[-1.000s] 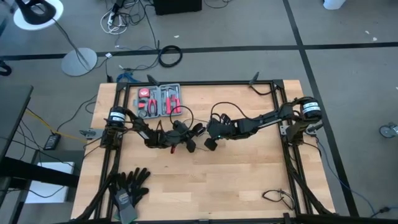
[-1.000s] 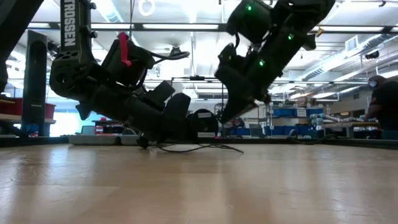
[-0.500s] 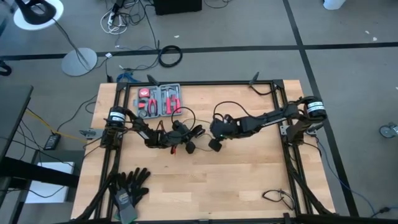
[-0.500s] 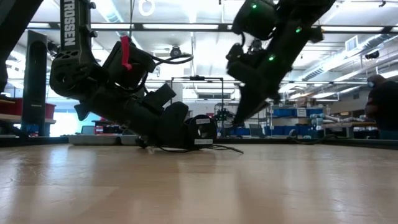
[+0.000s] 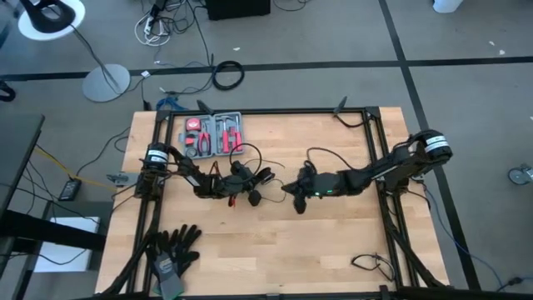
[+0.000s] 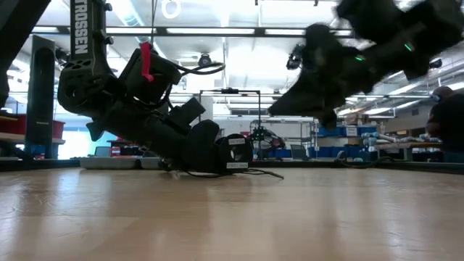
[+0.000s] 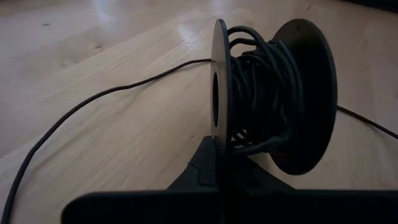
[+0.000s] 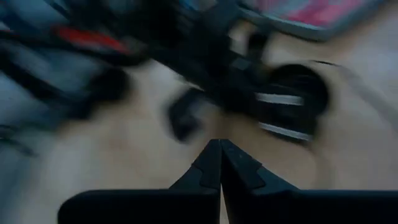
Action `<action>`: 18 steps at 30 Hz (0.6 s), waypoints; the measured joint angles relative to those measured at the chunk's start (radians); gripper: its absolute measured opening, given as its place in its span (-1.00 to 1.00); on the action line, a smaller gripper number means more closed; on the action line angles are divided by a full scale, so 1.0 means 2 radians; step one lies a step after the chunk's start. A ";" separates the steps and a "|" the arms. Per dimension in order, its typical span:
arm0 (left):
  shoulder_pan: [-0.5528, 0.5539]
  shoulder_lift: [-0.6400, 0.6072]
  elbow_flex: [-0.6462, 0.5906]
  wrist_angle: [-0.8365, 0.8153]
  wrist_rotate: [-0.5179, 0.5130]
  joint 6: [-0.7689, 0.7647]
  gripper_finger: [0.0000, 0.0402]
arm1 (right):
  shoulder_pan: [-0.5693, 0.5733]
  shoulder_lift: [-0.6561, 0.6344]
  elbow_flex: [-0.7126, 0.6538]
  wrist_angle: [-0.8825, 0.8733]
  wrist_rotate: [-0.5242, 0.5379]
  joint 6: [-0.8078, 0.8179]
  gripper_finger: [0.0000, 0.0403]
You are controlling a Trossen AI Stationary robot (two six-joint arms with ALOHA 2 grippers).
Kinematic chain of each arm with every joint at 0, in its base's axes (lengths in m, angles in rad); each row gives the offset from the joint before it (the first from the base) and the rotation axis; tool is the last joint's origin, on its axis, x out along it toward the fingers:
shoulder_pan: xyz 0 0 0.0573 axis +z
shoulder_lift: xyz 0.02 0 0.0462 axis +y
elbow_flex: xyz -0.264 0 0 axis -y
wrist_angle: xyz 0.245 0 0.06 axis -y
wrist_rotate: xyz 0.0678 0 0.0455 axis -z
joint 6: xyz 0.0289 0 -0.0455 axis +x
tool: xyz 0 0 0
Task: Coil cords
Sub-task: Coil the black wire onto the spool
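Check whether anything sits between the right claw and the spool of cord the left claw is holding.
Nothing visible does. The right claw is shut and raised above bare table, to the right of the spool gripped by the left claw. Only loose cord trails on the wood nearby.

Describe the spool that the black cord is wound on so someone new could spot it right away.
Start at the grey tool tray at the table's far edge and come toward the table's middle. There the left gripper is shut on the spool, two flat black discs with thin black cord bunched between them and trailing across the wood.
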 joint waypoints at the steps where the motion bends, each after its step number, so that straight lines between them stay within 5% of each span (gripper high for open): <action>1: 0.000 0.000 0.000 0.000 0.000 0.000 -1.00 | -0.001 0.010 -0.030 0.084 -0.017 0.009 -0.99; 4: 0.000 0.000 0.000 0.001 0.000 0.000 -1.00 | -0.011 0.037 -0.093 0.267 -0.032 0.065 -0.99; 7: 0.000 0.000 0.000 0.001 0.000 0.000 -1.00 | -0.020 0.047 -0.114 0.299 -0.029 0.099 -0.98; 18: 0.000 0.000 0.000 0.002 0.001 0.000 -1.00 | -0.017 0.048 0.032 -0.107 -0.015 0.073 -0.99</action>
